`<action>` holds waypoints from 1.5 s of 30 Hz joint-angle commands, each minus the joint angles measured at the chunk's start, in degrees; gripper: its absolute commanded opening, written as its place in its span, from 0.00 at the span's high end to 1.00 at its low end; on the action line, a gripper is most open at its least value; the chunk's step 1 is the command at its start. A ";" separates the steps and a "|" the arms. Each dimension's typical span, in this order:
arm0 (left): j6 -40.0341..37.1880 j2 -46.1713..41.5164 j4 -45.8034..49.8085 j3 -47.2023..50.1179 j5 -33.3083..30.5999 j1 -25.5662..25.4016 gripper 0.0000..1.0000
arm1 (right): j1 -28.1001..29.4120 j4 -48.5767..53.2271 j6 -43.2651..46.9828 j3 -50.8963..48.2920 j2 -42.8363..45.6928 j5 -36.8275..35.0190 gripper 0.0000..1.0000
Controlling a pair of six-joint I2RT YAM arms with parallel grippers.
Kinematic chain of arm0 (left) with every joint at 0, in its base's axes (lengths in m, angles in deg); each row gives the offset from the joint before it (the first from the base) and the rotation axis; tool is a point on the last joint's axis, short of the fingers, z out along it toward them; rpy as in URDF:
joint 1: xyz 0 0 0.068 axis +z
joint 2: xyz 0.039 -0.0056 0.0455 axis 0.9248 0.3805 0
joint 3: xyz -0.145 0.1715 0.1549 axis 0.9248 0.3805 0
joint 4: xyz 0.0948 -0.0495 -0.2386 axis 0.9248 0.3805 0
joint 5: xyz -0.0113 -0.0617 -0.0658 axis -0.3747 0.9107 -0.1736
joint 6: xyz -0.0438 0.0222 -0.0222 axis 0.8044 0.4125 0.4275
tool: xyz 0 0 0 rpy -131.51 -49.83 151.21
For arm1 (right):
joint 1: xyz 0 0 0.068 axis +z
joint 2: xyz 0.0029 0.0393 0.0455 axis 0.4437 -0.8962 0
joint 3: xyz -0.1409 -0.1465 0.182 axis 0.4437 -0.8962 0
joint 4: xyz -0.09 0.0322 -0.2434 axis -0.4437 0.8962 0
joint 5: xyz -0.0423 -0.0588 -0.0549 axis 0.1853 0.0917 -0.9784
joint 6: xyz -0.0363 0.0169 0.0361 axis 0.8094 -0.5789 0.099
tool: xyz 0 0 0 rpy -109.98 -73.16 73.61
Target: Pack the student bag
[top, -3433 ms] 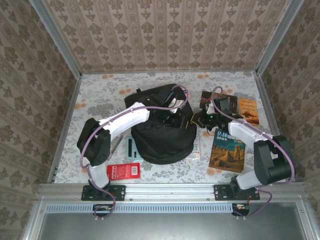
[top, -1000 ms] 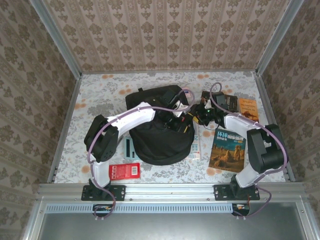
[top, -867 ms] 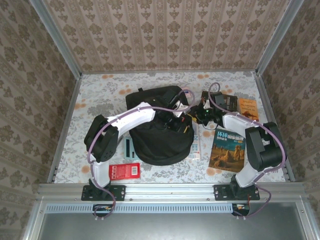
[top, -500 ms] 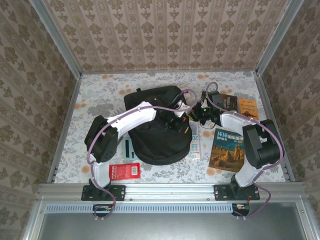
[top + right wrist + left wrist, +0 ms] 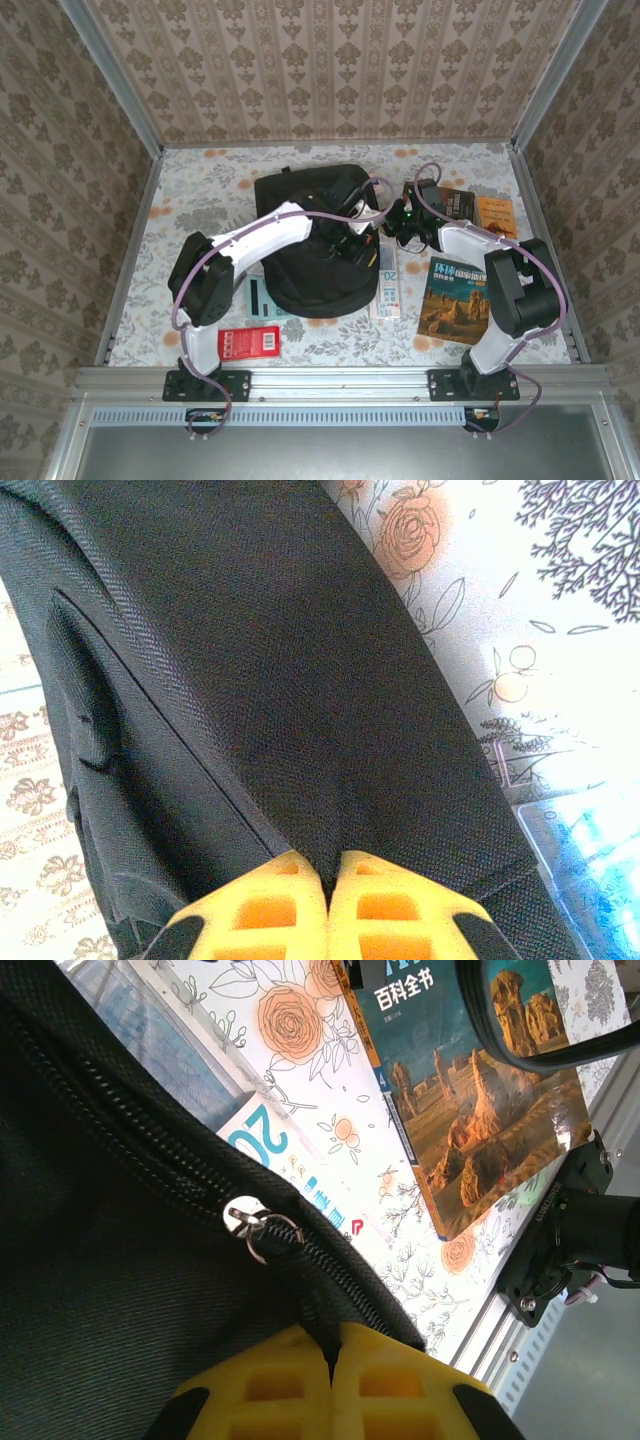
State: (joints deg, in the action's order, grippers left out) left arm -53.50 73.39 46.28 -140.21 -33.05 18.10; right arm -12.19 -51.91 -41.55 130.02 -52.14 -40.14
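Top view: student bag (image 5: 315, 270) sits centre of bench (image 5: 200, 190), rock-pillar book (image 5: 455, 300) to its right, red packet (image 5: 250, 342) at lower left. Wrist views give grip detail overhead misses. On left wrist view, left end effector (image 5: 333, 1348) has yellow fingers closed tight, pinching black fabric strip just below zipper pull (image 5: 258, 1228). On right wrist view, right end effector (image 5: 327, 872) has fingers pressed together, clamping fabric at bag's edge, floral bench at upper right
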 commanded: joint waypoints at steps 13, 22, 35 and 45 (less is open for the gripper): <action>-4.46 -3.96 8.05 -7.39 -2.26 -1.10 1.00 | -3.13 -9.23 -8.14 1.39 -1.30 -5.69 1.00; -5.60 -6.79 9.52 -5.16 -4.49 -1.13 1.00 | -4.31 -7.58 -7.51 3.69 -3.32 -4.75 1.00; -5.38 -15.66 9.19 5.04 -7.22 -1.18 1.00 | -6.44 -4.78 -1.67 8.17 -8.47 -1.72 1.00; -4.13 -16.58 6.19 7.28 -6.76 -1.11 1.00 | -6.07 -2.34 3.66 8.75 -6.89 0.22 0.57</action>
State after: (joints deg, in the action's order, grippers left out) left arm -57.44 59.18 52.09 -132.99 -42.93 17.51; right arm -17.48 -56.78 -41.27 137.51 -59.70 -37.49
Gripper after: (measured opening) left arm 0.042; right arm 0.399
